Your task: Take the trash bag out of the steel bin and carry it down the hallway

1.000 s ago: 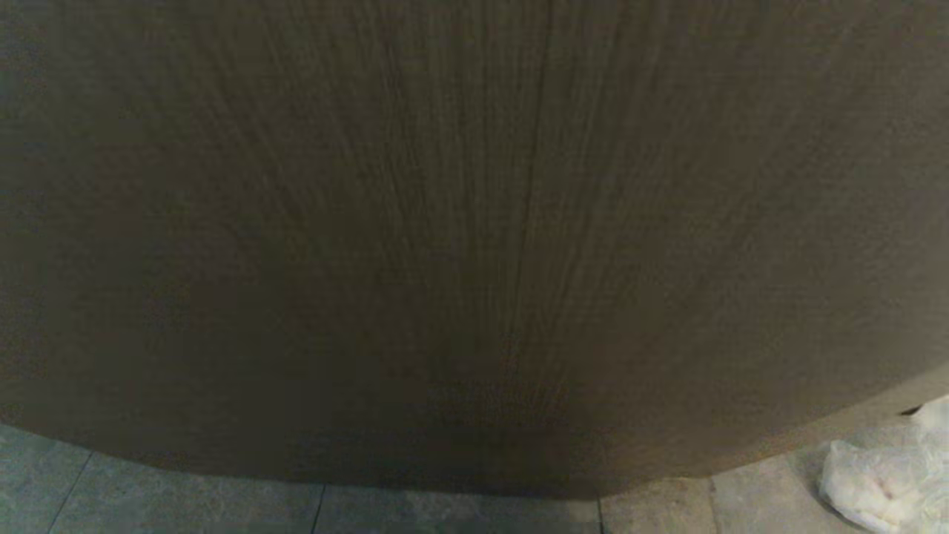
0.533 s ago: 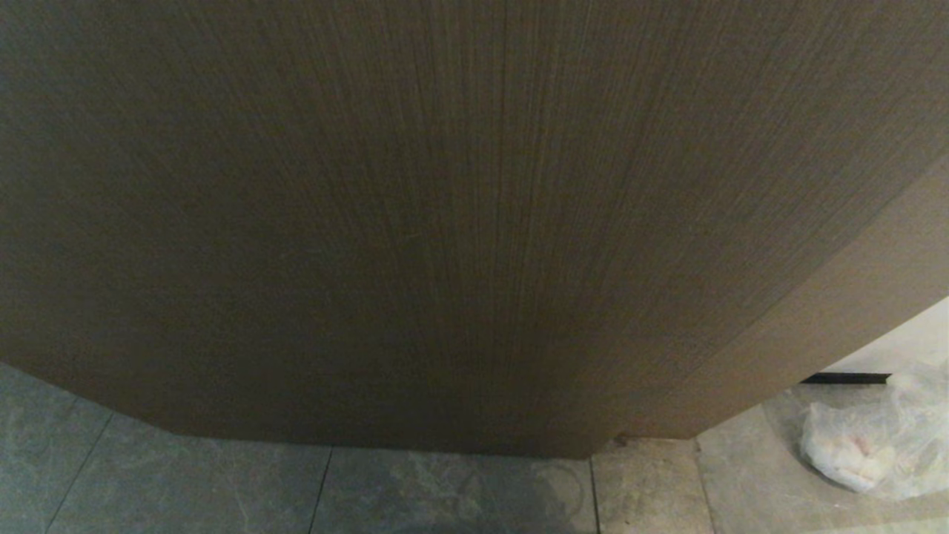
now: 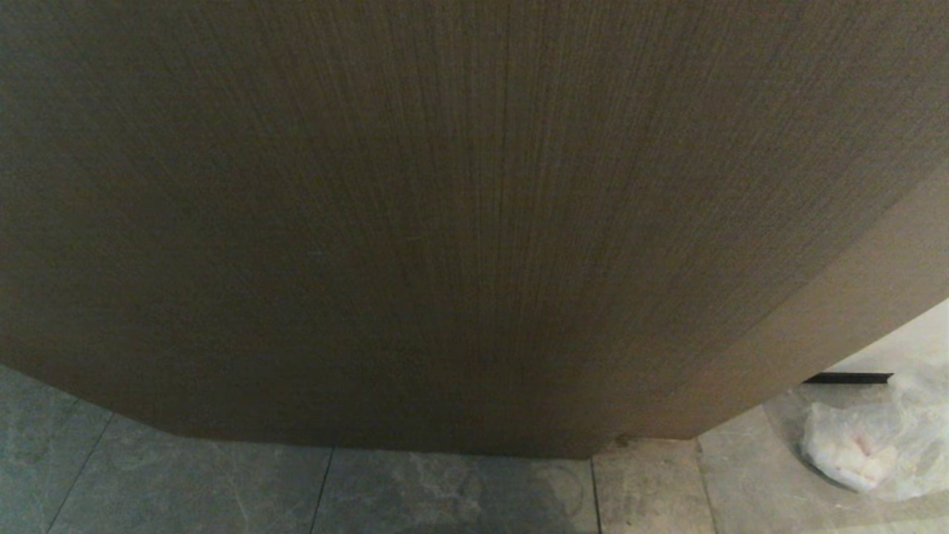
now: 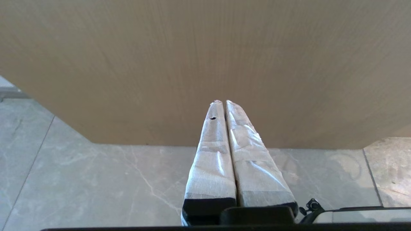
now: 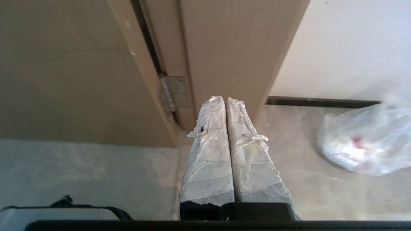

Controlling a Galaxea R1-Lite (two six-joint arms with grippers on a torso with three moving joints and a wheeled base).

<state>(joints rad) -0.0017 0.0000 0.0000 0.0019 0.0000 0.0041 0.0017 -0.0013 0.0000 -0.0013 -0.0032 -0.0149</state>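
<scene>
- A thin, crinkly clear plastic trash bag [image 3: 875, 445] lies on the pale grey marble-look floor tiles [image 3: 445, 493], right of a brown wood-grain door [image 3: 460, 222];
- Left gripper [image 4: 221, 102] and right gripper [image 5: 221, 98] both clenched, grasping nothing;
- Risk: facing the door closely, the robot could bump it, or drive over the unheld bag.

Trash bag [image 3: 875, 452] right of door [image 3: 445, 222] (floor-level)
</scene>
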